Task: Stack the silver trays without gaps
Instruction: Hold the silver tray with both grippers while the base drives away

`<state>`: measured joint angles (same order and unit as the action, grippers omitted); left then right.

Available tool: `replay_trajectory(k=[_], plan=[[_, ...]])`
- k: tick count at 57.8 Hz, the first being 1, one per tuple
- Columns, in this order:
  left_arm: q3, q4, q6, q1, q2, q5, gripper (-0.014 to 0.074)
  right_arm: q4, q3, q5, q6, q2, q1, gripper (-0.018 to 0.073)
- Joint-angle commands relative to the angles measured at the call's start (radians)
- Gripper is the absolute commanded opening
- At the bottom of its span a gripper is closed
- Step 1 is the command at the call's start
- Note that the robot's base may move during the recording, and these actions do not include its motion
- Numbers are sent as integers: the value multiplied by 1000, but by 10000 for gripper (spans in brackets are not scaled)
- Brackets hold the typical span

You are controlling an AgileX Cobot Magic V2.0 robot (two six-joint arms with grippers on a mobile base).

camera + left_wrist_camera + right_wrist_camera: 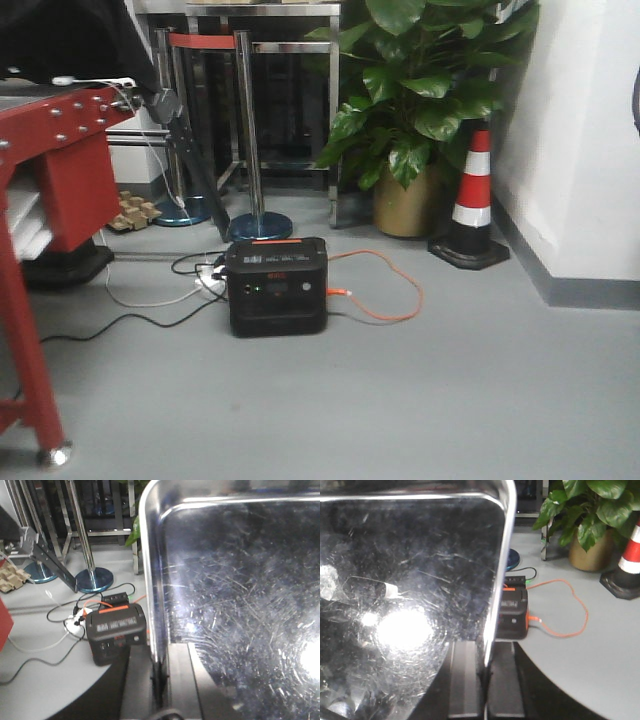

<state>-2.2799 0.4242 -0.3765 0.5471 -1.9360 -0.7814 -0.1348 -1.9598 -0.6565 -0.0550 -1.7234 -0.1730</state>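
- Holding a tray (240, 605) up between both arms, scratched inside facing the wrist cameras, above the floor (450, 380).
- On one rim the left gripper (159, 675) is pinching; the right gripper (485, 675) is clamped on the opposite rim.
- Best play, I'd say: level it, square the corners, lower both sides evenly so it nests flush. No other tray shows.
- Down below on the grey floor: plant (420, 90), black power station (275, 285), cone (472, 200).
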Motion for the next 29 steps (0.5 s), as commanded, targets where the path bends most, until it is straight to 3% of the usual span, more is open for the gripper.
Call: replay_trajectory(k=[1,29], plan=[[-8,34,6,-7,15,21,-7,16,-12,41,19,19,3,-79],[-8,34,6,-7,15,21,-7,16,-12,41,19,19,3,-79]])
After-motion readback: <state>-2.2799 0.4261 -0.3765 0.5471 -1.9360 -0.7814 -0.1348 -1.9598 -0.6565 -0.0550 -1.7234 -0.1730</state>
